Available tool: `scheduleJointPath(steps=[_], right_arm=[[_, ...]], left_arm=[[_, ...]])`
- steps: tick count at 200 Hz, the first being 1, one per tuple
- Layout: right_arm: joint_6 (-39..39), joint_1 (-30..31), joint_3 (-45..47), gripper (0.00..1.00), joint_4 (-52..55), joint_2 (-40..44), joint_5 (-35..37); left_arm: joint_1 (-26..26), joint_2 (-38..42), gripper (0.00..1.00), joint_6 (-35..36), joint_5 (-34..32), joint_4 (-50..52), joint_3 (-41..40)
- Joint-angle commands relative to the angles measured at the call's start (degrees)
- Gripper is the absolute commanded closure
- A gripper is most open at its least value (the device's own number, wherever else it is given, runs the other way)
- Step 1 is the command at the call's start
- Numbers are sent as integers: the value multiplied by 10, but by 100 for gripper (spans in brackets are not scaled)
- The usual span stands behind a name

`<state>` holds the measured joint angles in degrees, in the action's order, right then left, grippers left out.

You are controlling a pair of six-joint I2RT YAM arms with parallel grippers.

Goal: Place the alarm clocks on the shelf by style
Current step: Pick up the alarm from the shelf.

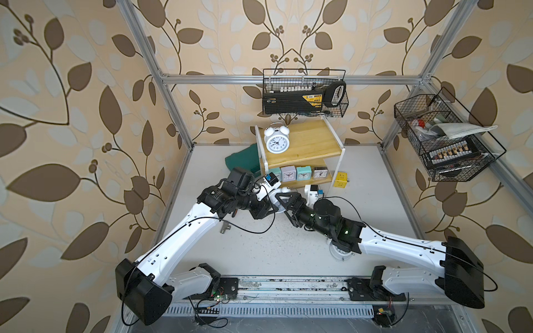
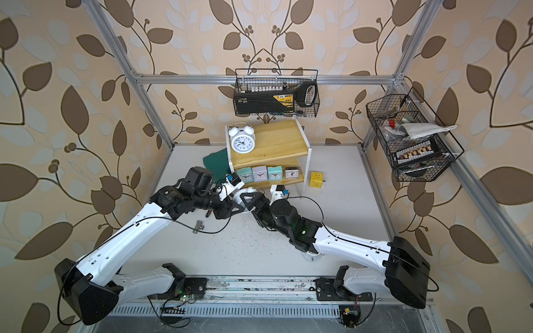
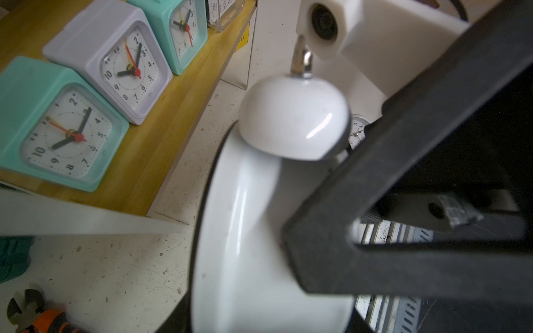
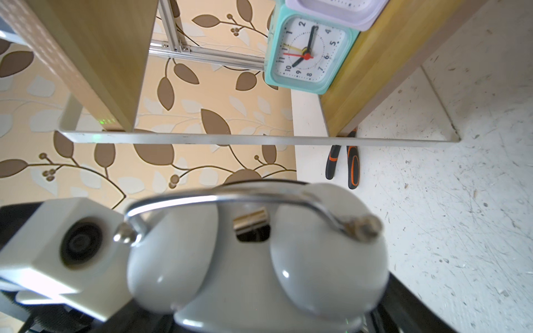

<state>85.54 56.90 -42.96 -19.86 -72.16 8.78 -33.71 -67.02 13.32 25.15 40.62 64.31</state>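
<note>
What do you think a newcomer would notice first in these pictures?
Probably the left arm and right arm, which meet in front of the shelf at a white twin-bell clock. Next, a matching clock standing on the top board's left end, and the row of four small square clocks on the lower board.

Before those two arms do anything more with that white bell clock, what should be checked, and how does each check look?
1. Left fingers clamp the bell clock: ok.
2. Right fingers gripping it too: cannot tell; they sit beside it.
3. Free room on the shelf's top board beside the round clock standing there: ok.
4. Four square clocks lined up on the lower board: ok.
5. Third round clock shelved: not ok; it lies on the table under the right arm.
</note>
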Motion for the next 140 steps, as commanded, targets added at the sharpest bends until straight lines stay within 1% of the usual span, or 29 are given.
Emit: scheduleJointPath(steps=[1, 37, 53, 63, 67, 81, 94, 102, 112, 140], right_arm=[[7, 4, -5, 14, -14, -13, 7], [0, 4, 0, 22, -18, -13, 12], [-9, 4, 1, 25, -17, -9, 15], [-19, 4, 2, 27, -15, -4, 20], [-24, 3, 0, 28, -11, -2, 22], [-46, 3, -4, 31, 7, 8, 30], [-69, 2, -7, 32, 28, 22, 40], [-88, 0, -13, 33, 47, 31, 46], [-110, -6, -23, 34, 82, 40, 51], [-188, -28, -58, 36, 177, 62, 57]], left_arm=[[4, 13, 83, -2, 15, -32, 2], [4, 12, 81, -2, 16, -33, 0], [3, 12, 77, -1, 17, -31, 0], [4, 12, 70, -2, 20, -30, 0], [4, 12, 65, -2, 20, -30, 0], [4, 12, 42, -1, 24, -27, 1], [4, 14, 30, -1, 26, -23, 1], [4, 15, 26, -1, 27, -21, 1], [5, 18, 24, 1, 30, -17, 2], [14, 26, 22, 7, 52, -5, 5]])
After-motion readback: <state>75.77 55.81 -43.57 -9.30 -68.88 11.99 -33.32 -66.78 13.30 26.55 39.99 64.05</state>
